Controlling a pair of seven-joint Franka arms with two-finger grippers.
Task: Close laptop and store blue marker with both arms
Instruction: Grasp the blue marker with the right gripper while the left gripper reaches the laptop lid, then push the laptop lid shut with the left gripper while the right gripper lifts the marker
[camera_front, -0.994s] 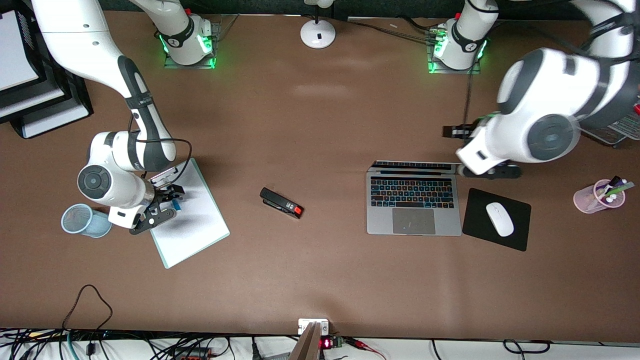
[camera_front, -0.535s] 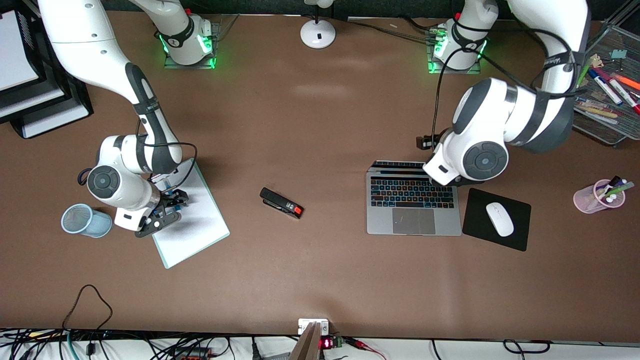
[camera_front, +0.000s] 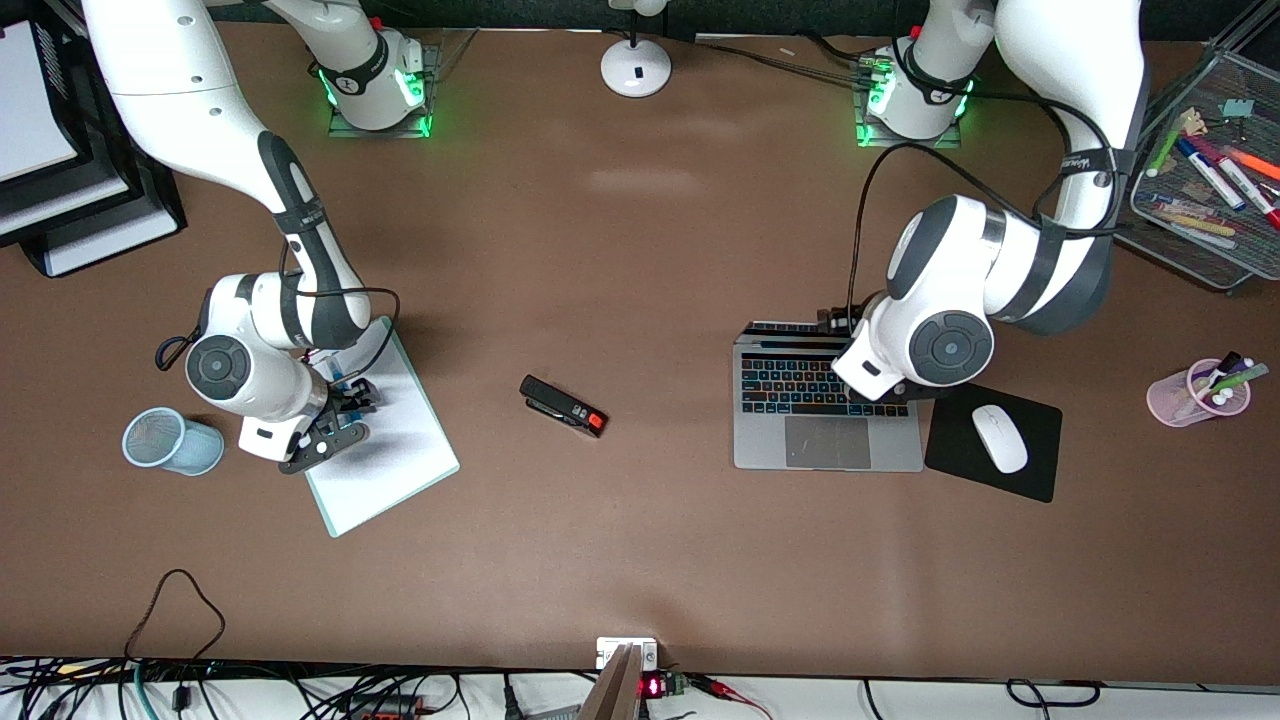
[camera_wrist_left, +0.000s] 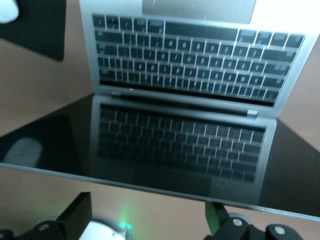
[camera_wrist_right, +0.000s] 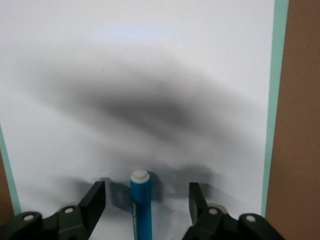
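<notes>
The laptop (camera_front: 800, 440) lies open near the left arm's end of the table, its dark screen (camera_wrist_left: 165, 145) standing up. My left gripper (camera_front: 838, 322) hangs over the screen's top edge, open and empty; in the left wrist view that edge runs just beyond its fingertips (camera_wrist_left: 80, 217). The blue marker (camera_front: 342, 384) lies on a white board (camera_front: 395, 450) near the right arm's end. My right gripper (camera_front: 345, 397) is low over it and open. In the right wrist view the marker (camera_wrist_right: 141, 210) lies between the spread fingers (camera_wrist_right: 97, 200) of the gripper (camera_wrist_right: 146, 199), untouched.
A blue mesh cup (camera_front: 160, 440) lies beside the board. A black stapler (camera_front: 562, 406) sits mid-table. A black mousepad (camera_front: 1035, 450) with a white mouse (camera_front: 998, 438) lies beside the laptop. A pink pen cup (camera_front: 1195, 392) and a mesh tray of markers (camera_front: 1200, 190) are at the left arm's end.
The left arm has swung in from the table's end and now hangs over the laptop's screen. The right gripper has shifted slightly along the board over the marker.
</notes>
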